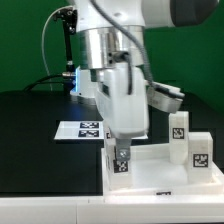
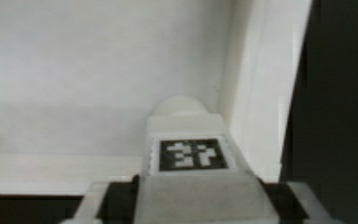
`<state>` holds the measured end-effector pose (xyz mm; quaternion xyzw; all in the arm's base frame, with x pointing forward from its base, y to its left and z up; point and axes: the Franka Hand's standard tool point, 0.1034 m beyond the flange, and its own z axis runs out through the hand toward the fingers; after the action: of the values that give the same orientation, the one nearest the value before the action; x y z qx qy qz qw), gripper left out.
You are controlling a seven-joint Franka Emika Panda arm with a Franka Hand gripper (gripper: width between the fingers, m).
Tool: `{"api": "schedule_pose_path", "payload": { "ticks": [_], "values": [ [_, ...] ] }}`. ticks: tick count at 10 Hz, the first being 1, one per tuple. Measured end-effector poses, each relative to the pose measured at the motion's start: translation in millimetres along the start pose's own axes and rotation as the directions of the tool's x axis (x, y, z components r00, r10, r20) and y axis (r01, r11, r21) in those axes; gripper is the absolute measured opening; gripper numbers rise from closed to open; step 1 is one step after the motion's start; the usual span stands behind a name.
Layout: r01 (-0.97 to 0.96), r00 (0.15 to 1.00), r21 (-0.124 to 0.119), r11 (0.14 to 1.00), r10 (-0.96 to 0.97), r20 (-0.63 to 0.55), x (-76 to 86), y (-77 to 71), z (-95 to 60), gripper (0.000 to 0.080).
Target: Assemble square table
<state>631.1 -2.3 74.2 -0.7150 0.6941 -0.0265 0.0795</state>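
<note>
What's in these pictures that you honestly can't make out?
- Gripper: in the exterior view its own body hides the fingers; in the wrist view they blur at the frame's edge, so how they grip the leg is unclear.
- Leg under it: held, but its gap to the slab is unclear.
- Square slab: corner holes unseen.
- Marker board: partly behind the arm.
- Two more legs: tags too small to read.

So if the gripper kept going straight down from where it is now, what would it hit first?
Probably the tabletop slab. The gripper points down holding a tagged leg, so the leg's tip would meet the slab first. How much gap remains is unclear.
</note>
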Motion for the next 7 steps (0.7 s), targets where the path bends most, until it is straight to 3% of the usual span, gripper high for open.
{"api": "schedule_pose_path", "payload": {
  "ticks": [3,7],
  "values": [
    [-0.174,0.985,-0.001,0.985,0.174,0.002,-2.2,0.3,0.8,0.0287],
    [-0.511,0.859,-0.016,0.860,0.511,0.019,4.3,4.5,2.2,0.0287]
  ]
}}
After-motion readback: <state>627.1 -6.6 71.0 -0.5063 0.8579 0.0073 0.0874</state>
